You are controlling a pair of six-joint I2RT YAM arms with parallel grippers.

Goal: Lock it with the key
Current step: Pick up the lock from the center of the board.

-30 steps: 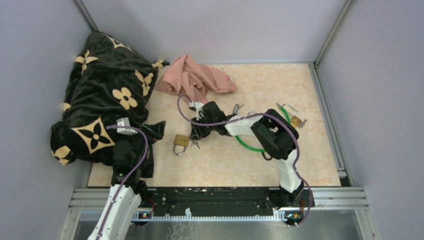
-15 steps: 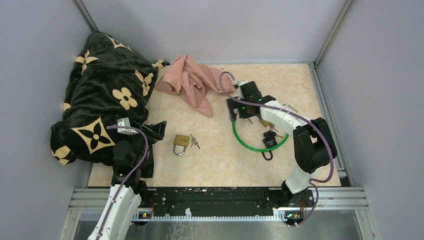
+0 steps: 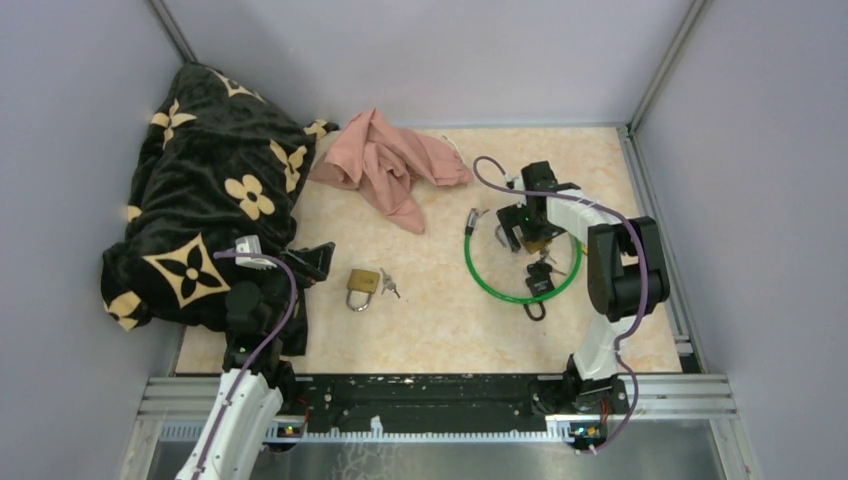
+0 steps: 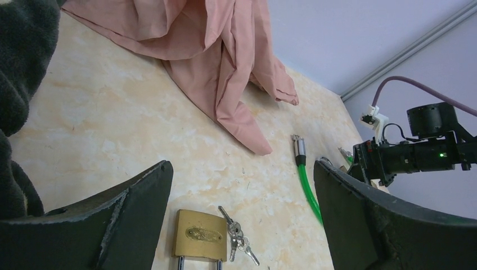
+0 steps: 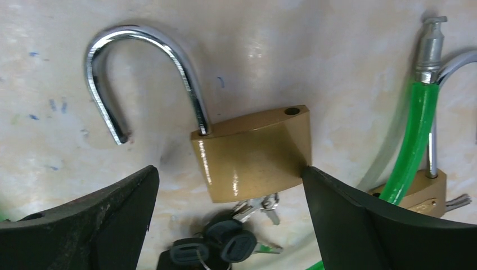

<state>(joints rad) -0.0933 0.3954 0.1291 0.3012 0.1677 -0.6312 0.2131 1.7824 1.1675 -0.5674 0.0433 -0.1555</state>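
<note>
Since the job is locking, my target is the open brass padlock [image 5: 253, 154]. It lies flat on the table [image 3: 440, 330] right of centre, just beside the green cable [image 5: 419, 129] and directly under my right gripper [image 3: 525, 238].

Handling, my read:
- Body: solid metal, rigid, probably heavy for its size, and the polished faces look slippery. I'd grip across the two narrow side edges and keep the top clear.
- Shackle [image 5: 191, 84]: round chrome that would likely roll out of my pads. It's swung out on its long leg, with the free end well off the hole in the body top. It needs turning over that hole, then a push down. I'd push it, not pinch it.
- Keys [image 5: 225, 244]: a small, light, loose bunch with black heads at the bottom edge of the body. I can't tell if one sits in the keyway.

Pose: right arm reaches out with the elbow folded high near the right edge and the wrist pointing down at the table. Jaws are spread wide and straddle the body, holding nothing. The right finger edge is very close to the body's corner, and I can't tell whether it touches.

Left gripper [image 4: 242, 169] is also spread wide and empty, well above a second, closed padlock [image 4: 201, 234].
</note>
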